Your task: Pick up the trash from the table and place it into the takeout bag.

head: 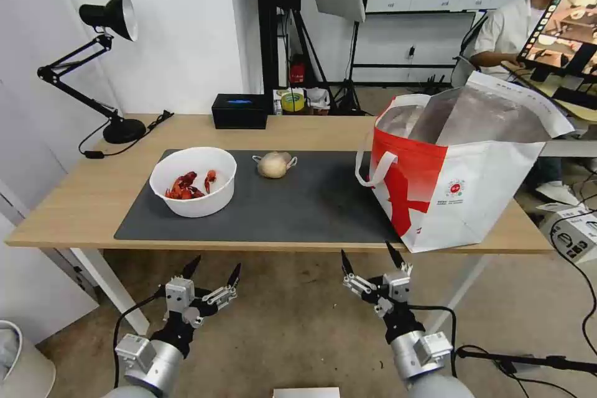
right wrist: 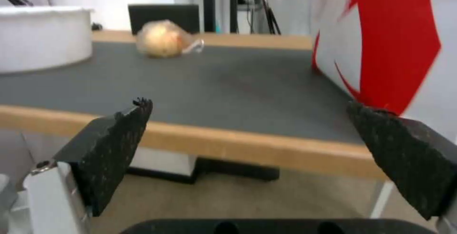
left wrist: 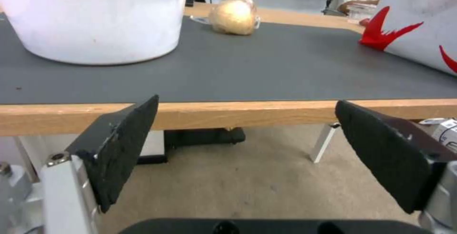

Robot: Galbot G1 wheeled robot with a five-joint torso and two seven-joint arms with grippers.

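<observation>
A white round bowl (head: 194, 181) with red crayfish shells stands on the left of the dark grey mat (head: 311, 211) on the table (head: 74, 199). A knotted clear bag with a beige lump (head: 274, 164) lies at the mat's back middle. The takeout bag (head: 460, 174) stands open on the table's right end, foil lining showing. Below the table's front edge my left gripper (head: 212, 272) hangs open and holds nothing. My right gripper (head: 368, 259) is open too, just under the takeout bag's near corner. The left wrist view looks at the bowl (left wrist: 95, 20) and the lump (left wrist: 234, 15).
A black desk lamp (head: 106, 68) stands at the table's back left and a black rectangular box (head: 239, 111) at the back middle. A white table leg (head: 112, 292) is left of my left arm. A person sits behind the bag at the far right.
</observation>
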